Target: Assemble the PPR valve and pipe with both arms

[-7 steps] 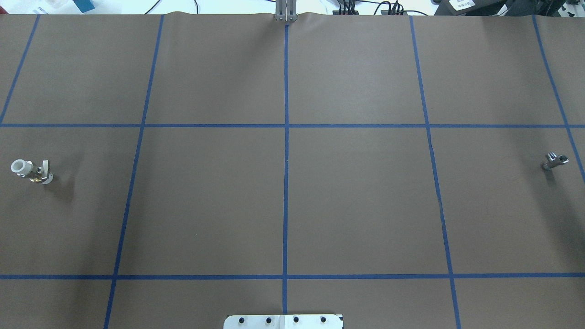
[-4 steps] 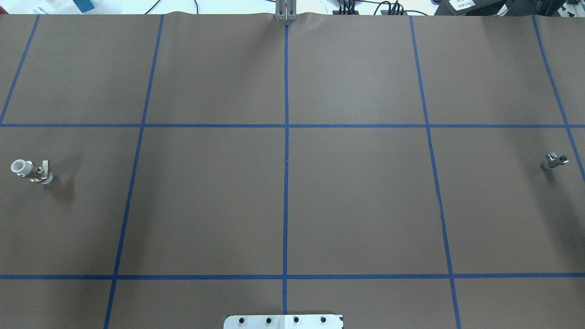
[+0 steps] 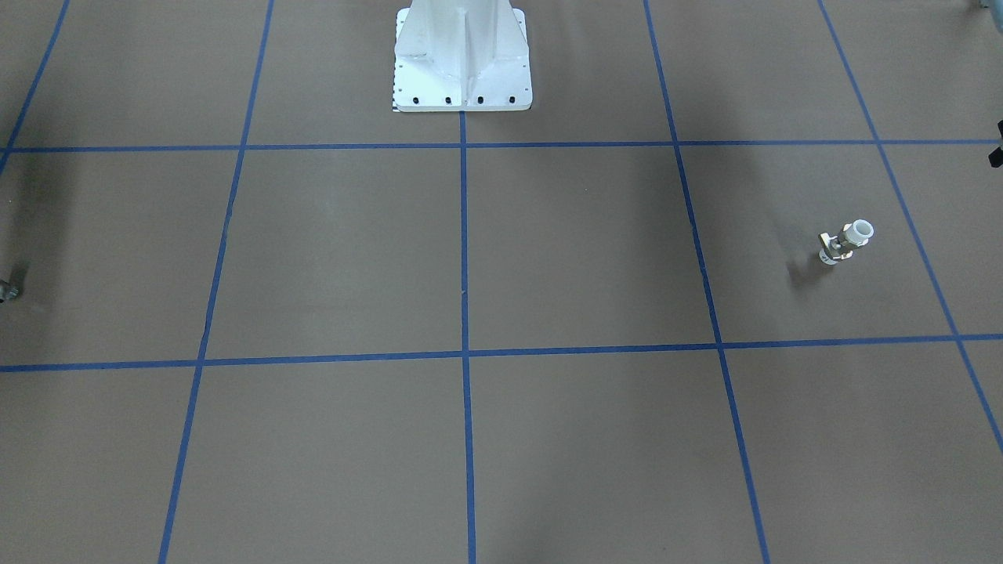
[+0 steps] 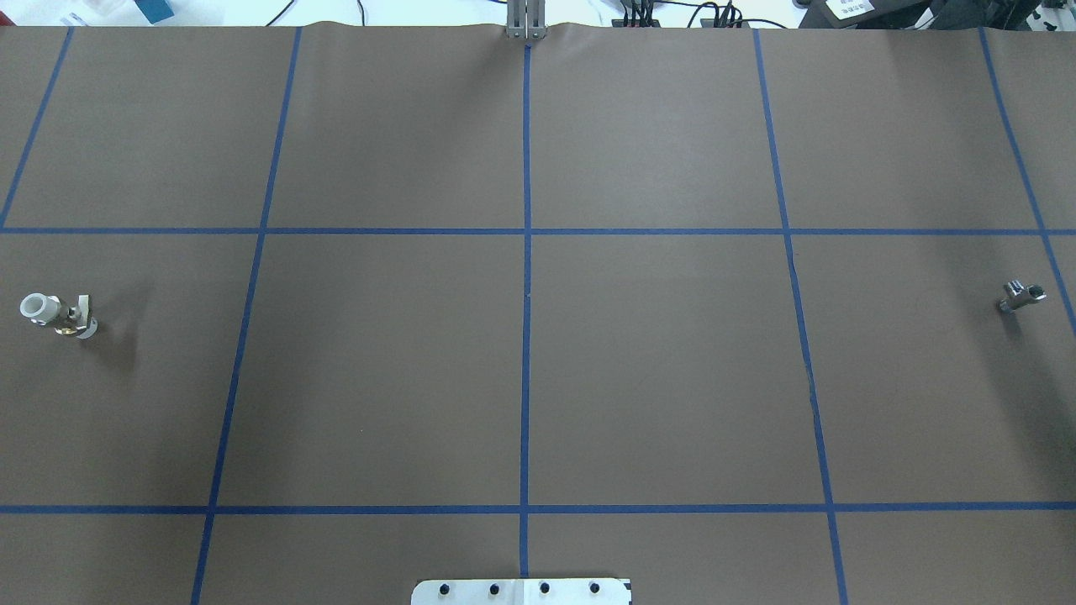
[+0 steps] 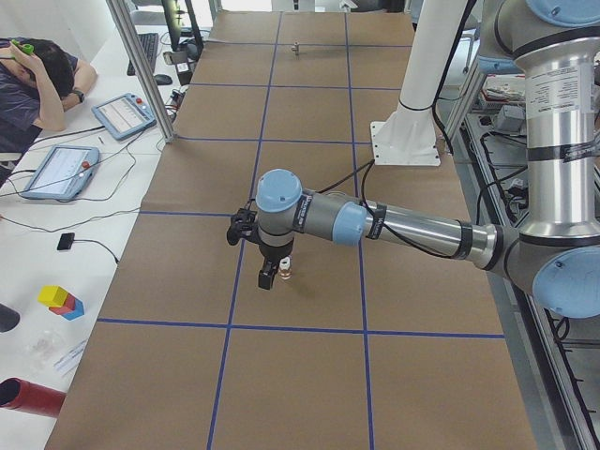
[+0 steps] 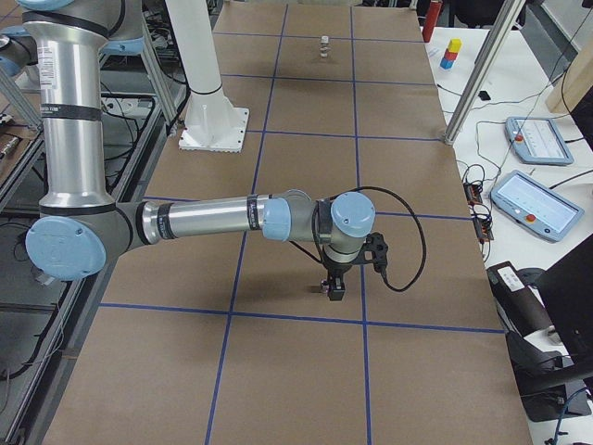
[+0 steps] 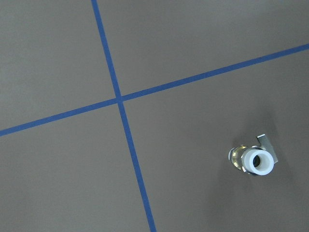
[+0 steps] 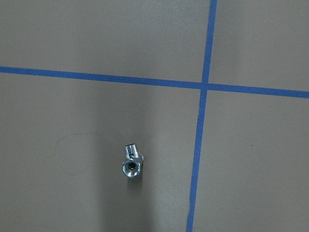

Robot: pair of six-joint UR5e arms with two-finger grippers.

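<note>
The PPR valve (image 4: 57, 313) stands on the brown mat at its far left, white mouth up, handle tab sideways. It also shows in the front view (image 3: 845, 241) and the left wrist view (image 7: 255, 159). The silvery pipe (image 4: 1020, 297) stands at the mat's far right and shows in the right wrist view (image 8: 132, 163). My left gripper (image 5: 269, 277) hangs high above the mat near the valve (image 5: 285, 272). My right gripper (image 6: 334, 289) hangs well above the mat near the pipe. Both show only in the side views, so I cannot tell whether they are open or shut.
The white bolted pedestal (image 3: 462, 63) stands at the mat's middle on the robot's side. Blue tape lines (image 4: 526, 294) divide the mat into squares. A person (image 5: 37, 80) sits at a side table with tablets (image 5: 61, 171).
</note>
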